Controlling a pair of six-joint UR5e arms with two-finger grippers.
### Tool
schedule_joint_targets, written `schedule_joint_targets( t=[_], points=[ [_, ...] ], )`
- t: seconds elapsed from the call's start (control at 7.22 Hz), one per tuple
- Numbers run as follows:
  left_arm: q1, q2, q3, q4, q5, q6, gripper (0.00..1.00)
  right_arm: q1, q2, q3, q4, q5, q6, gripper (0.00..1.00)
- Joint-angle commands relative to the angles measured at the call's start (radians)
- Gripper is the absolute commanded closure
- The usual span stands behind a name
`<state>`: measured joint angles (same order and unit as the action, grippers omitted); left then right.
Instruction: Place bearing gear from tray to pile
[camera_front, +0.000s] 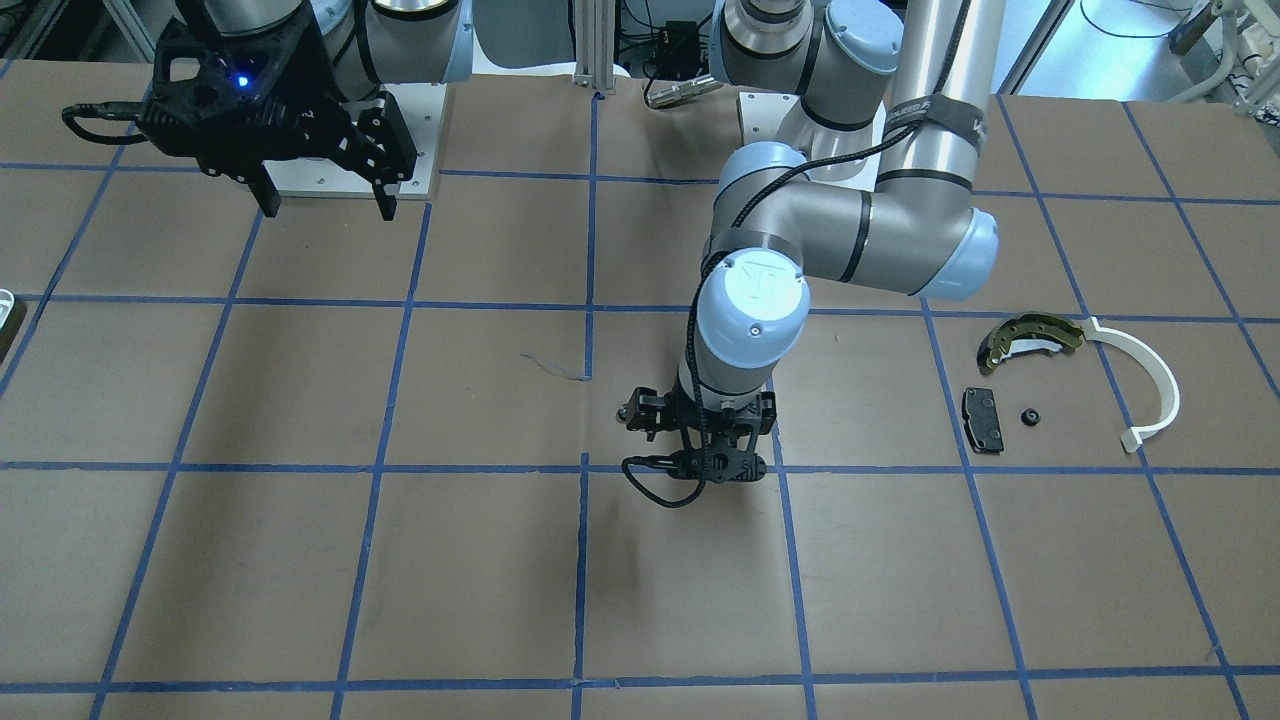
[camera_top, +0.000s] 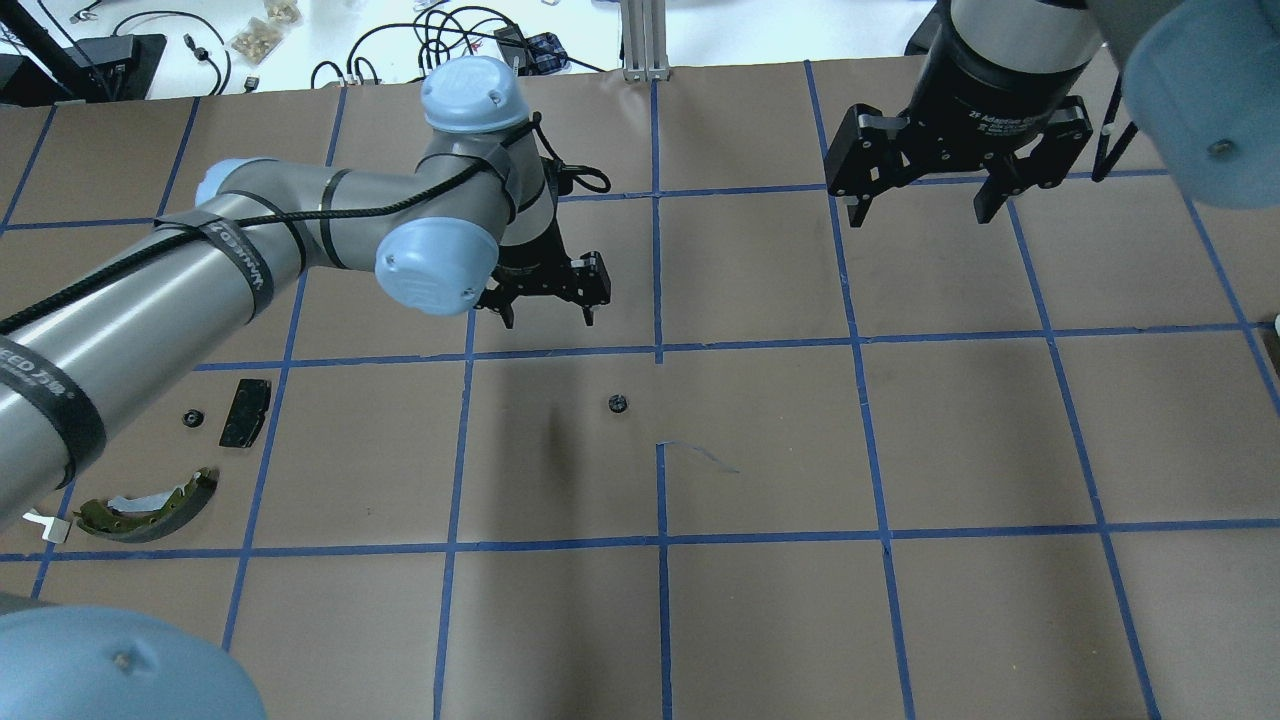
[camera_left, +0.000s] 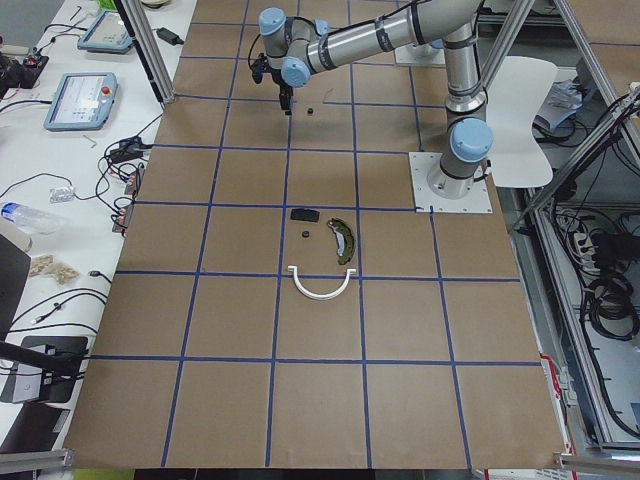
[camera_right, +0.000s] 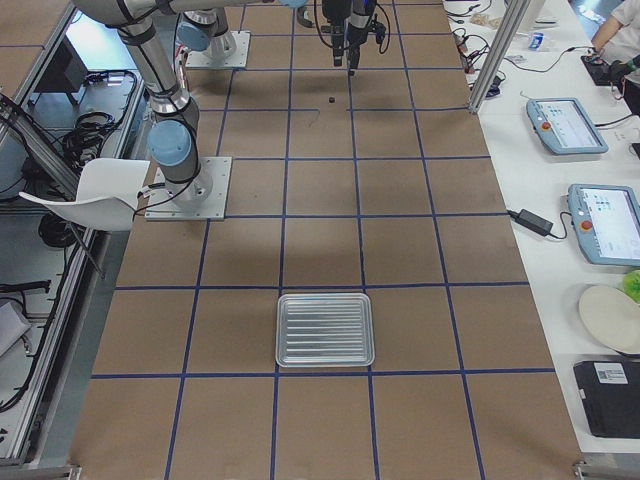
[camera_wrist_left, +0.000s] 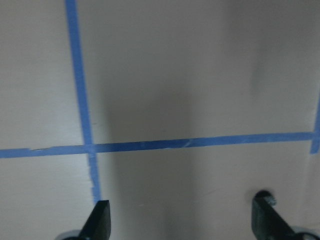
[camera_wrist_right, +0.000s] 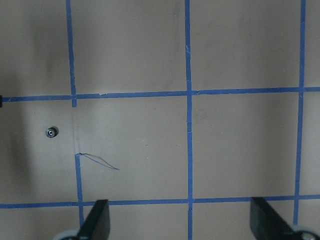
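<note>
1. Found left claw (camera_top: 549, 320) spread, holding nothing, hovering near gear (camera_top: 617, 404), not over it; right claw (camera_top: 919, 220) likewise spread, well apart.
2. Located gear loose mid-table, neither in tray (camera_right: 325, 330) nor at pile (camera_top: 150, 505).
3. Expect pinch to skid or flick so small a part if brought down off-centre.
4. Noted in pile, left to right: second gear (camera_top: 191, 417), pad (camera_top: 245, 411); saw nothing lying between gear and pile.

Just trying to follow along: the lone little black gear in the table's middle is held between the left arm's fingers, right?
Not held. The gear lies loose on the table's middle; the left arm's fingers are open and apart from it, as the overhead exterior view shows.
</note>
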<state>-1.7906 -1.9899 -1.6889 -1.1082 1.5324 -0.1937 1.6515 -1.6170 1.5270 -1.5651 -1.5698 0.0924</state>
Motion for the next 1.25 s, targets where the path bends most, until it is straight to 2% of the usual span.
schedule_joint_targets(
  t=[0.0, 0.14, 0.55, 0.83, 0.97, 1.11],
  points=[
    [-0.062, -0.016, -0.111, 0.190, 0.000, -0.082, 0.00, 0.001, -0.004, 0.004, -0.128, 0.004, -0.005, 0.00],
    [-0.070, -0.021, -0.159, 0.270, -0.005, -0.107, 0.00, -0.001, -0.003, 0.004, -0.131, 0.004, -0.006, 0.00],
    [-0.076, -0.030, -0.186, 0.274, -0.038, -0.124, 0.00, -0.006, 0.002, 0.004, -0.107, 0.014, 0.004, 0.00],
    [-0.082, -0.030, -0.199, 0.255, -0.034, -0.118, 0.00, -0.071, 0.002, 0.002, -0.030, 0.016, 0.003, 0.00],
    [-0.081, -0.030, -0.204, 0.255, -0.034, -0.110, 0.00, -0.067, -0.004, 0.002, -0.009, 0.014, 0.006, 0.00],
    [-0.081, -0.029, -0.201, 0.257, -0.035, -0.110, 0.10, -0.064, -0.004, 0.002, -0.009, 0.019, 0.010, 0.00]
  ],
)
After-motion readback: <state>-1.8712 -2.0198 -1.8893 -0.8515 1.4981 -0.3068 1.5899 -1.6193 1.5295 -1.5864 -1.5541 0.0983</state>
